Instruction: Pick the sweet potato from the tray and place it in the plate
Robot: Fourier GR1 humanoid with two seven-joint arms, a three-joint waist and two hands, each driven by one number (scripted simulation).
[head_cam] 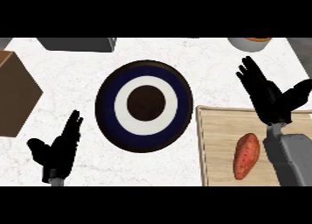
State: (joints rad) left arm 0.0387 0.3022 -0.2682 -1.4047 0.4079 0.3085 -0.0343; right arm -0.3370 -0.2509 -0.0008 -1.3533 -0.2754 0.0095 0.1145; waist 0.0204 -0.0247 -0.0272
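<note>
An orange-red sweet potato (246,155) lies on the wooden tray (219,127) at the lower right. Left of the tray sits a round plate (144,106) with a dark blue rim, a white ring and a dark brown centre. My right hand (269,97) hovers over the tray's far right part, above and to the right of the sweet potato, fingers straight and thumb spread, holding nothing. My left hand (58,150) rests open at the lower left, fingers up, apart from the plate.
A brown wooden box (10,94) stands at the left edge. A grey block (78,43) sits at the back left. A bowl (250,43) with orange contents is at the back right. White marbled counter (67,83) surrounds the plate.
</note>
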